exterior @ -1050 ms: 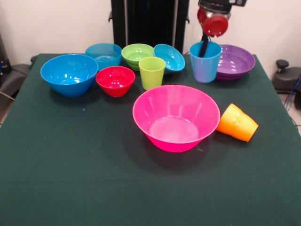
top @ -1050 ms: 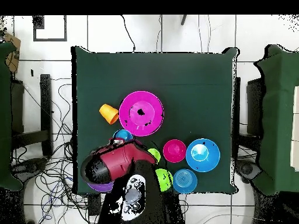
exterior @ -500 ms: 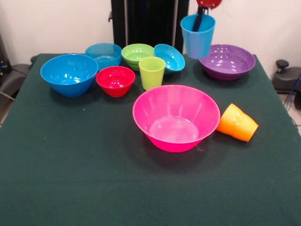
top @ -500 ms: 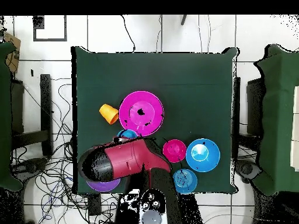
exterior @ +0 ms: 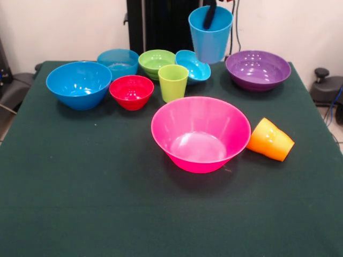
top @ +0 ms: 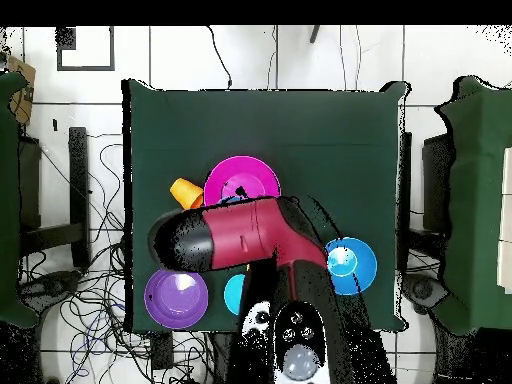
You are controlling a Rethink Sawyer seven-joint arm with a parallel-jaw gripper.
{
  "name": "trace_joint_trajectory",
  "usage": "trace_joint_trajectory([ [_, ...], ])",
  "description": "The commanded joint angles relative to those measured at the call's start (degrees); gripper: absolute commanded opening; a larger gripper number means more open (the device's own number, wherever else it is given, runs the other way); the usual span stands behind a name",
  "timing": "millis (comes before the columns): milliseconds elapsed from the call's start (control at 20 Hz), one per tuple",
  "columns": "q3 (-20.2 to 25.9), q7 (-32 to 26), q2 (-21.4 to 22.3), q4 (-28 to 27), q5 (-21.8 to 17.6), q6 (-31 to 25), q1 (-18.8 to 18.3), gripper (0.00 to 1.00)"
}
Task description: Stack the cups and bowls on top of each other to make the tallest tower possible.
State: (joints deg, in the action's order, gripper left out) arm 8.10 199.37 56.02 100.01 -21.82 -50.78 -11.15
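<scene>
Seven bowls and two cups sit on the table (exterior: 80, 203); the claw (exterior: 209, 13) grips the third, light blue cup (exterior: 210, 35) aloft

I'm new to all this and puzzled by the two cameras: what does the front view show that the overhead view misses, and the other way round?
Only the front view shows the light blue cup lifted off the table with the hand reaching into it, plus the lime green cup and small red bowl. Only the overhead view shows the red arm spread across the table, hiding those. Both show the huge pink bowl, the purple bowl, the orange cup on its side and the large blue bowl.
</scene>
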Motion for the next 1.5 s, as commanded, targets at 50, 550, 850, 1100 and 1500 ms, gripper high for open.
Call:
trace_joint_trajectory([
  [50, 5.3, -13.2, -6.8, -11.7, -2.1, -7.0, -0.4, 0.00],
  [550, 2.7, -10.6, -16.7, -23.1, -4.8, -4.9, 2.0, 0.00],
  [850, 1.3, -11.0, -18.5, -24.0, -5.0, -3.1, 2.5, 0.00],
  [1100, 0.3, -12.6, -19.2, -23.9, -6.1, -2.5, 2.5, 0.00],
  [1500, -1.0, -14.6, -15.6, -16.8, -6.2, -0.5, 2.7, 0.00],
])
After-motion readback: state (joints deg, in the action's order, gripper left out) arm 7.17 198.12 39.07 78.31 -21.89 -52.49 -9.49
